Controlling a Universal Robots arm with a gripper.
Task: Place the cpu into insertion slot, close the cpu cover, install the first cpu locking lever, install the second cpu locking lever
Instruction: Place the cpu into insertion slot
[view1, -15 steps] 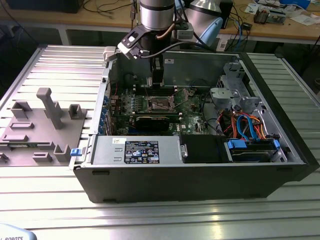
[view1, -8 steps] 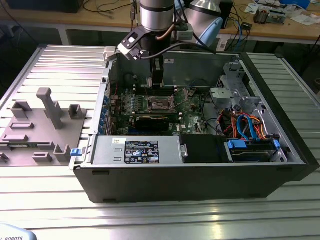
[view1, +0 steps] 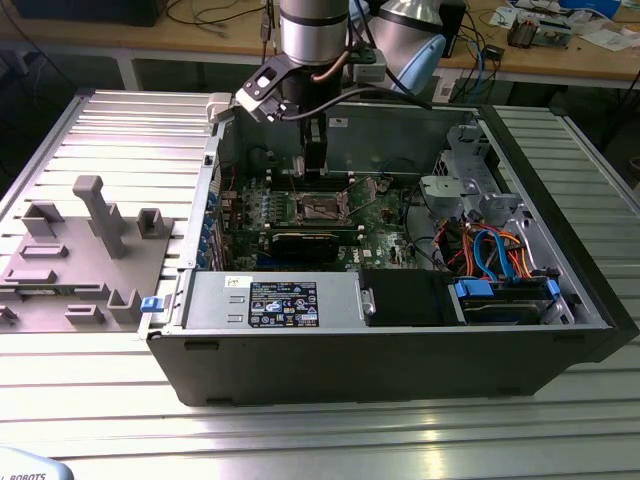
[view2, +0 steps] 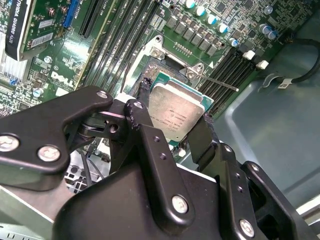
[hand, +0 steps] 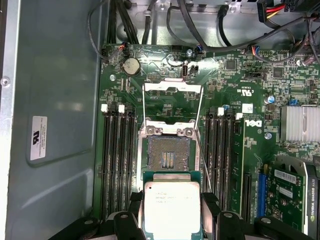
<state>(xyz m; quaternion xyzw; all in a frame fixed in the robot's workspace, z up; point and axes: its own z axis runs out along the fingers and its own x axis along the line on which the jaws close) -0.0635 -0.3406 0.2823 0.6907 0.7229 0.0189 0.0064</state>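
Note:
My gripper (view1: 315, 162) hangs inside the open computer case, just above the motherboard. In both wrist views it is shut on the cpu (hand: 171, 209) (view2: 176, 114), a pale silver square on a green base, pinched at two opposite edges by the black fingers (hand: 210, 207). The insertion slot (hand: 168, 156) (view2: 172, 62) lies open and bare beside the held cpu, showing its contact grid. The cpu cover (hand: 172, 89), a silvery frame, is swung open and tilted up beyond the slot. A thin wire locking lever (hand: 202, 160) (view2: 220, 82) stands loose along one side of the slot.
Memory slots (hand: 117, 160) flank the socket on both sides. A graphics card (view1: 300, 243) and power supply (view1: 275, 300) sit toward the case front, a grey drive cage (view1: 470, 170) and orange and blue cables (view1: 490, 250) on the exterior view's right. A grey fixture (view1: 90, 240) stands outside the case.

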